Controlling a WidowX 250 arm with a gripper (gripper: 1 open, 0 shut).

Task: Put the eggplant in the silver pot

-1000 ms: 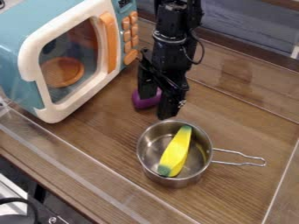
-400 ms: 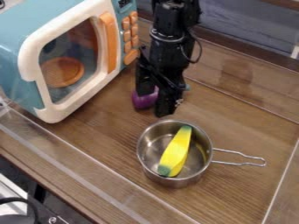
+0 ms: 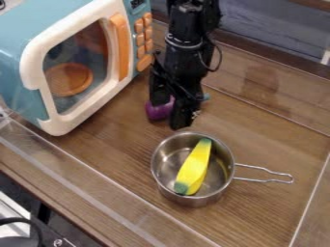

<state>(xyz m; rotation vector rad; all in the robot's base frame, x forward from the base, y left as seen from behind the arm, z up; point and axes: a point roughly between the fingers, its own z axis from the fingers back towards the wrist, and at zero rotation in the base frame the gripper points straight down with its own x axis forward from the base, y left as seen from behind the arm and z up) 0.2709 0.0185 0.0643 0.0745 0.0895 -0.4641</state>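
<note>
The purple eggplant [image 3: 157, 112] lies on the wooden table, mostly hidden behind my gripper [image 3: 173, 109]. My gripper points straight down and stands open, its black fingers [image 3: 184, 115] straddling the eggplant, one on each side. Whether the fingers touch it, I cannot tell. The silver pot [image 3: 165, 172] sits in front of the gripper, nearer the camera, with its wire handle [image 3: 264, 177] pointing right. A yellow banana-shaped item [image 3: 195, 165] lies inside the pot.
A toy microwave [image 3: 71, 60] with a cream door stands at the left, an orange bowl [image 3: 71, 77] visible through its window. A transparent wall [image 3: 77, 188] borders the table at the front and left. Dark fabric lies at the back right.
</note>
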